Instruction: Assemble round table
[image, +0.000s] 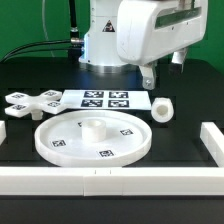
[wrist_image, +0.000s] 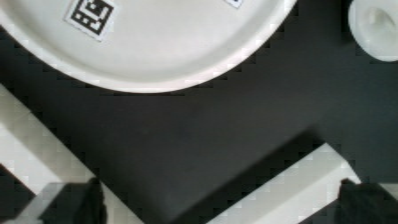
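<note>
The large rimmed round disc (image: 92, 138) lies flat in the middle of the black table, with its central hub (image: 91, 125) facing up. The short cylindrical post (image: 161, 108) lies to the exterior view's right of it. The cross-shaped foot (image: 25, 103) lies at the exterior view's left. My gripper (image: 148, 77) hangs above the table in front of the post, touching nothing. In the wrist view the gripper (wrist_image: 217, 205) is open and empty, with dark fingertips (wrist_image: 71, 205) spread wide over a white rail. The disc's rim (wrist_image: 151, 60) and part of the post (wrist_image: 377, 30) show there.
The marker board (image: 100, 100) lies behind the disc. Long white border rails run along the front (image: 110, 180), the exterior view's left (image: 3, 131) and right (image: 210, 140). A rail corner (wrist_image: 267, 185) shows in the wrist view.
</note>
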